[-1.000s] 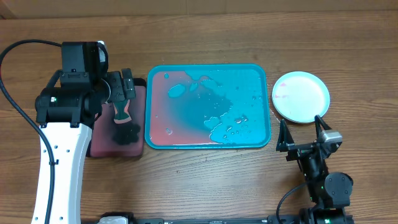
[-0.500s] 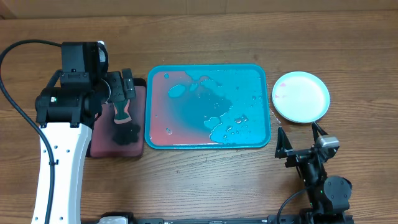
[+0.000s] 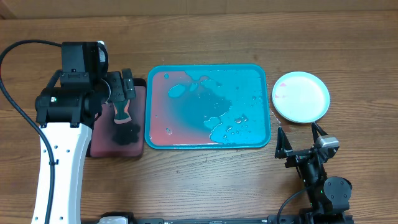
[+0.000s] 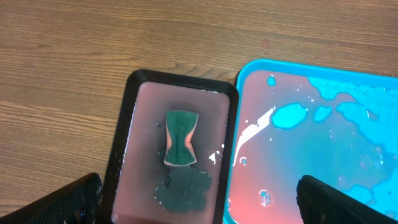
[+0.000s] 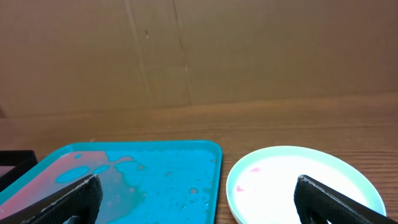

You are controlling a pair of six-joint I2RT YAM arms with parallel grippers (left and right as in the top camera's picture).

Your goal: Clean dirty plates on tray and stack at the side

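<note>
The teal-blue tray (image 3: 261, 74) lies mid-table, wet with reddish smears, with no plates on it; it also shows in the left wrist view (image 4: 373, 93) and the right wrist view (image 5: 155, 174). A stack of plates (image 3: 301, 96), its top rim light blue, with small red marks, sits on the table right of the tray, and shows in the right wrist view (image 5: 298, 180). My right gripper (image 3: 301, 140) is open and empty, just in front of the plates. My left gripper (image 3: 122, 87) is open and empty above the black tray (image 3: 99, 140).
The small black tray (image 4: 137, 93) left of the teal tray holds pinkish water and a green sponge (image 4: 180, 138). A brown cardboard wall (image 5: 199, 50) stands behind the table.
My right gripper drew back toward the table's front edge, away from the plates, then stopped. The left arm has not moved.
</note>
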